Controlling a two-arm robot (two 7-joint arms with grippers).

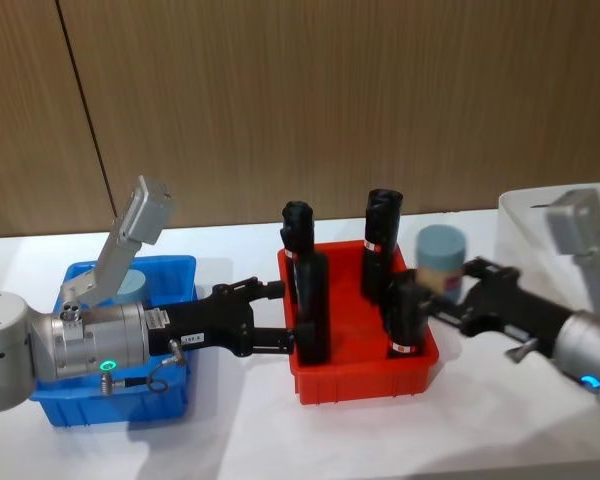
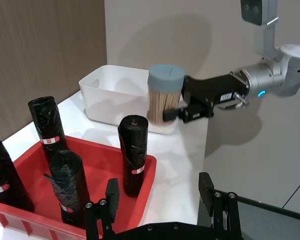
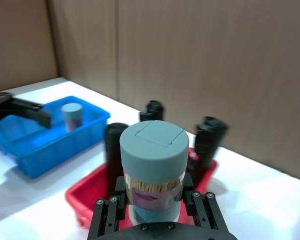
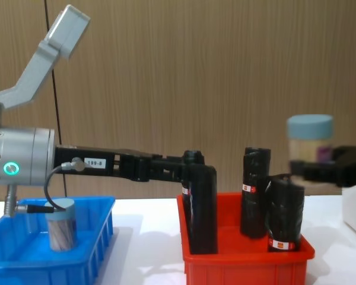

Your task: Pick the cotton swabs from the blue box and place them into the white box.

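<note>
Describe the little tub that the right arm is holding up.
The cotton swabs tub is a clear plastic cylinder with a flat grey-blue lid, packed with thin pale sticks, labelled low down. It is upright, off the table, between the red bin and the white box, its lower sides clamped by the right gripper.

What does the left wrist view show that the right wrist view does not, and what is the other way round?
Of the two, the left wrist view alone has the white box. The right wrist view alone has the blue box, with a second tub of cotton swabs standing in it. Both share the right gripper shut on the held tub of swabs, the open left gripper, the red bin and its black rolls.
</note>
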